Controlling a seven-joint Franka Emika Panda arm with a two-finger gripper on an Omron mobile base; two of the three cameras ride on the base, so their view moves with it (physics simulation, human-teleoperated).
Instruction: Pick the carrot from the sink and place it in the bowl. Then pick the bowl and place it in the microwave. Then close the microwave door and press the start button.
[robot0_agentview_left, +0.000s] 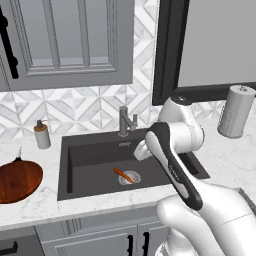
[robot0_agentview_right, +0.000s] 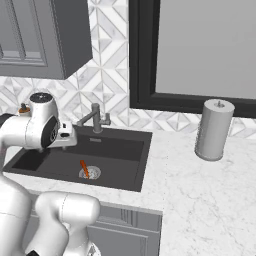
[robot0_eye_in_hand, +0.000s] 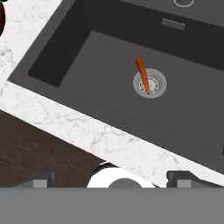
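Gripper (robot0_eye_in_hand: 112, 177) jaws spread wide, holding nothing; the two dark fingertips (robot0_eye_in_hand: 41, 178) sit far apart at the bottom of the hand view. It hangs above the near edge of the sink (robot0_agentview_left: 75, 165), well apart from the carrot (robot0_eye_in_hand: 142, 74), which lies ahead of it, further into the basin. Carrot rests flat on the sink floor, one end over the round silver drain (robot0_eye_in_hand: 150, 84), the other end pointing off it toward the far wall. In the left base view the carrot (robot0_agentview_left: 122, 175) lies left of and below the arm's wrist; in the right base view the carrot (robot0_agentview_right: 84, 168) is right of the wrist, near the middle of the basin. Faucet (robot0_agentview_left: 126, 121) stands at the far rim. Bowl (robot0_agentview_left: 17, 181) sits on the marble counter (robot0_agentview_left: 30, 212) left of the sink, apart from the gripper.
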